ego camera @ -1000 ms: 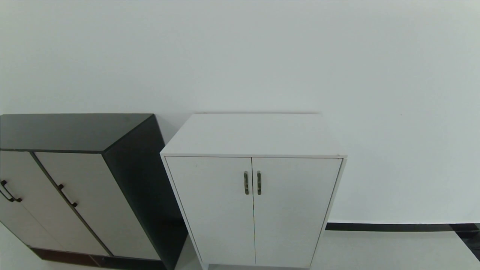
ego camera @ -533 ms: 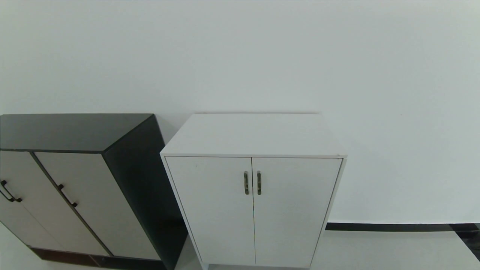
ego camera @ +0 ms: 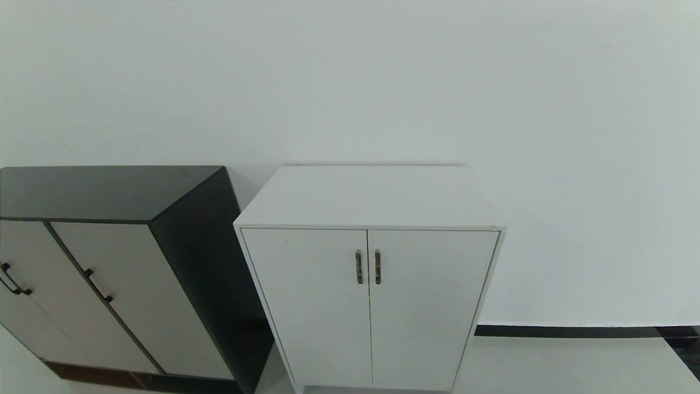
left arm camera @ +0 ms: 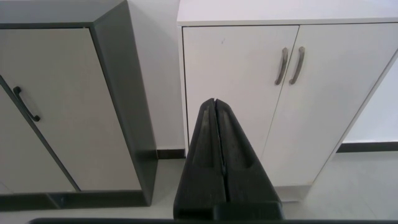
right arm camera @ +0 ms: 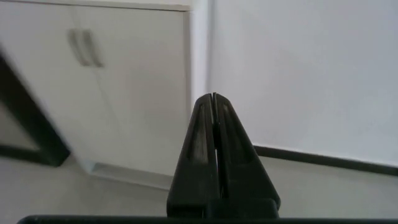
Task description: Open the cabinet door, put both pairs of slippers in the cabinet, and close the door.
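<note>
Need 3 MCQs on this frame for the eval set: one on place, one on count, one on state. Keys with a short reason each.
1. Seen from the robot, where does the black cabinet stand relative to the white cabinet?
A. on its left
B. on its right
C. on top of it

2. How many handles are on the white cabinet?
A. one
B. two
C. four

3. The white cabinet's doors are:
A. both shut
B. one ajar
C. both wide open

Key:
1 A, the head view has it on the left, beside the white one.
2 B, two upright bars flank the centre seam.
3 A, both fronts lie flush, with only a thin seam between them.
</note>
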Robot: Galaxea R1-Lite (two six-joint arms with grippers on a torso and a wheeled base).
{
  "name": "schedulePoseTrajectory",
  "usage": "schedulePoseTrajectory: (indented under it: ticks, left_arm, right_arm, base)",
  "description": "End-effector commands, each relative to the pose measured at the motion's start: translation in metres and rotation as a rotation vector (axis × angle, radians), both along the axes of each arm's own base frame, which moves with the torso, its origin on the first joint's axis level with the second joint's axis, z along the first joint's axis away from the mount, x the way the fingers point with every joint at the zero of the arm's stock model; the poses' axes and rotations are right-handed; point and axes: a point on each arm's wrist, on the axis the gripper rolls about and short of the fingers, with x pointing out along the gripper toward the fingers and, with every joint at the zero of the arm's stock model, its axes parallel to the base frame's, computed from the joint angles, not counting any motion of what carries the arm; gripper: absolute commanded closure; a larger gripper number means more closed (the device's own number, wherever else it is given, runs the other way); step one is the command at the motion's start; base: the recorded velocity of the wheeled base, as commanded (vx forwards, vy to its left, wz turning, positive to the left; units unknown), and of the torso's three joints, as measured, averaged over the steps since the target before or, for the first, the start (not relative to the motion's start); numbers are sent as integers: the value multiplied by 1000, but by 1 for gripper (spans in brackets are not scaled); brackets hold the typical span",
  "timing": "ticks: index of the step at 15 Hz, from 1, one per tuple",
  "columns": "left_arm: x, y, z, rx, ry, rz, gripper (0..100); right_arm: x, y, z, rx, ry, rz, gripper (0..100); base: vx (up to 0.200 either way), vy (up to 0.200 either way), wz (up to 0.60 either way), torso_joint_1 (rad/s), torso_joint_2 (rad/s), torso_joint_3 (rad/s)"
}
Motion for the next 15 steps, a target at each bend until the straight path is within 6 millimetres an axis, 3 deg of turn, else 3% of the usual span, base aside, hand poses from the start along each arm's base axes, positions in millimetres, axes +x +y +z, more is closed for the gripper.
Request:
schedulePoseTrajectory:
  ticks: [1, 9, 15]
  left_arm:
    - [0, 0, 0, 0, 0, 0, 100]
    - [0, 0, 0, 0, 0, 0, 100]
    - [0, 0, 0, -1, 0, 0, 100]
  right_arm:
    - [0, 1, -1, 2, 4, 47, 100]
    - [0, 1, -6, -9, 42, 62, 100]
    - [0, 2, -6, 8, 47, -124, 100]
  base:
    - [0, 0, 0, 0, 0, 0]
    - [0, 0, 0, 0, 0, 0]
    - [0, 0, 0, 0, 0, 0]
